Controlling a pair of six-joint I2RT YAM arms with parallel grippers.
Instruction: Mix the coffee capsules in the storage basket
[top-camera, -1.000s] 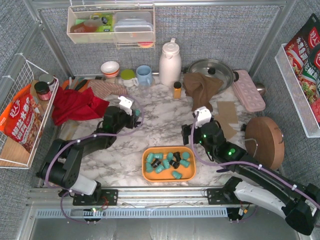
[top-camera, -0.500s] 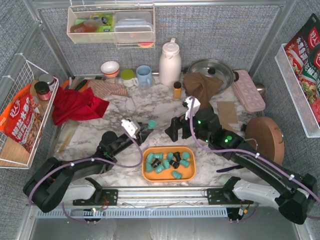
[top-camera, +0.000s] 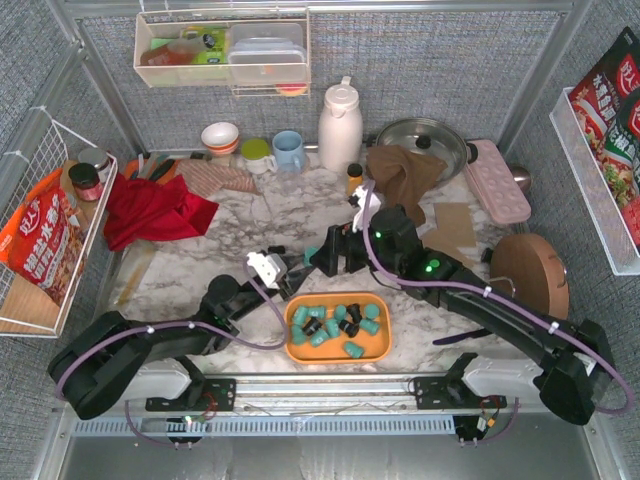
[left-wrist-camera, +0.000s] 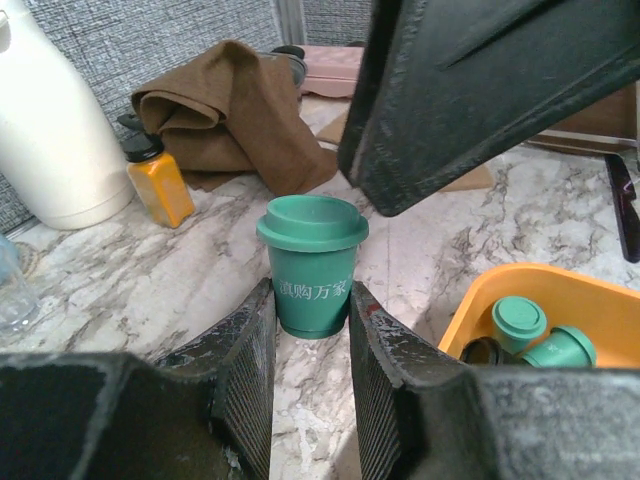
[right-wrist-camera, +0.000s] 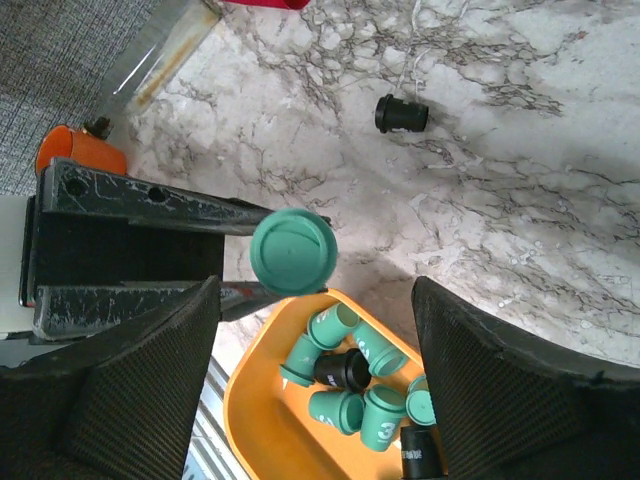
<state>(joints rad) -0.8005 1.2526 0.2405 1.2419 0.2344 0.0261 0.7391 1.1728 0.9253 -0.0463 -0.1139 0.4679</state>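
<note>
- A lone black capsule (right-wrist-camera: 400, 113) lies on its side on bare marble, off to the left of the rest, outside the tray.
- The left gripper (left-wrist-camera: 311, 300) has its jaws pinching one teal capsule (left-wrist-camera: 312, 262) upright by its sides, just past the far left corner of the storage basket (top-camera: 300, 352); I'd guess it is being offered up.
- The right gripper (right-wrist-camera: 315, 300) comes at that lid from the side, jaws spread wide and touching nothing.
- The other coffee capsules (top-camera: 335, 325) lie heaped in the basket, at the middle of the table's (top-camera: 300, 205) near edge, with bare marble to its right.
</note>
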